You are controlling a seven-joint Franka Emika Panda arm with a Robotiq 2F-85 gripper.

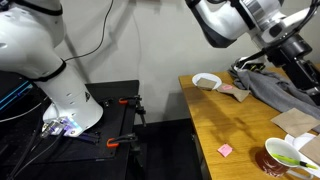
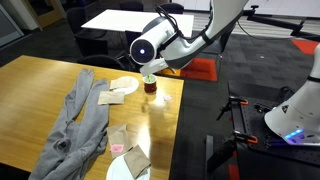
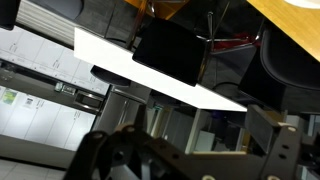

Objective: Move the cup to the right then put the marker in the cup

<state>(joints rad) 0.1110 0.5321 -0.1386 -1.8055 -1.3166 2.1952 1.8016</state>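
The dark red cup [image 1: 278,157] stands near the table's corner, next to the shallow white bowl [image 1: 308,160]. It also shows in an exterior view [image 2: 151,87] close to the table's edge. The yellow-green marker [image 1: 288,156] lies inside the cup, and its tip sticks up above the rim [image 2: 148,77]. My gripper [image 1: 303,72] hangs above the cup, tilted; in an exterior view [image 2: 150,68] it sits just over the marker's tip. In the wrist view my gripper [image 3: 190,150] has its fingers spread with nothing between them, and neither cup nor marker shows there.
A grey cloth [image 2: 85,115] covers the table's middle. A white plate [image 2: 122,168] with brown pieces sits at the other end. A small pink square [image 1: 226,150] lies near the cup. The robot base [image 1: 60,95] stands beside the table.
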